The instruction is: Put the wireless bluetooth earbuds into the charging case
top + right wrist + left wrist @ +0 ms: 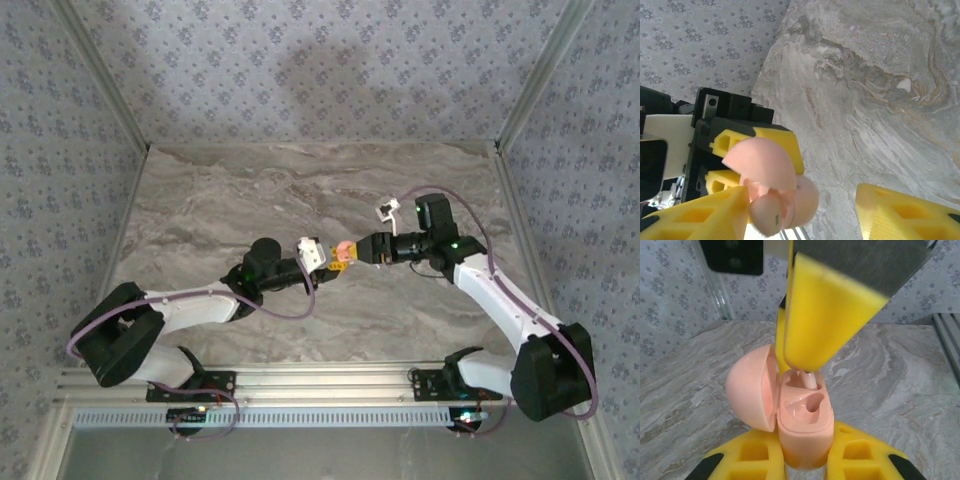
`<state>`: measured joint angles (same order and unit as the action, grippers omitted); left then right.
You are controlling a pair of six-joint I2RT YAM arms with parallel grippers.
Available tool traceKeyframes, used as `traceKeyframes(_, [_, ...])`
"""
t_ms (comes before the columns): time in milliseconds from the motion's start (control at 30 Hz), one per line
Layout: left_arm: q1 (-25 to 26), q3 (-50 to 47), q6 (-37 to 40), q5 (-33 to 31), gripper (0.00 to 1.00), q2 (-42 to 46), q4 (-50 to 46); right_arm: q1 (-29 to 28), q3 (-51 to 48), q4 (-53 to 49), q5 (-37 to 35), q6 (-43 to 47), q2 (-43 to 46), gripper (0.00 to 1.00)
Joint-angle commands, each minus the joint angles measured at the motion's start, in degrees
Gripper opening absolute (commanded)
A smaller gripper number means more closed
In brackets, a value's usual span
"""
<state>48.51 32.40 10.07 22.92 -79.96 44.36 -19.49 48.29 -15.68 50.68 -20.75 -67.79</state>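
Left gripper (326,262) clamped on open charging case (806,422), held up over table (220,200) centre so slots face right gripper (360,250), jaws apart, one finger (825,315) seemingly pressing an earbud (809,378) home.

The worktop (250,200) is a grey and beige marbled slab with pale swirling veins, edged along its near side by an aluminium rail (320,380), and one tiny whitish piece (903,85), too small to identify, lies on it.
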Motion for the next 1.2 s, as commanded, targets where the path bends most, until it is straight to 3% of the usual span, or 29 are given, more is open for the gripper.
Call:
traceKeyframes(0, [0.40, -0.06, 2.36, -2.32, 0.09, 0.55, 0.52, 0.33, 3.27, -3.48, -1.02, 1.93, 2.46, 0.61])
traceKeyframes(267, [0.36, -0.06, 2.81, -2.88, 0.09, -0.94, -0.24, 1.00, 5.84, -8.09, -1.90, 3.56, 4.67, 0.59])
traceKeyframes(567, [0.36, 0.45, 3.03, -2.66, 0.09, -0.74, -0.58, 0.58, 6.47, -9.82, -3.54, 4.06, 3.04, 0.36])
traceKeyframes(667, [0.36, 0.64, 2.94, -2.56, 0.08, -0.62, -0.76, 0.08, 6.73, -9.88, -3.63, 4.16, 2.27, 0.32])
traceKeyframes(1167, [0.41, 1.61, 2.86, -1.74, 0.08, -0.28, -1.54, -1.07, 6.90, -8.33, -2.78, 4.51, -0.74, 0.23])
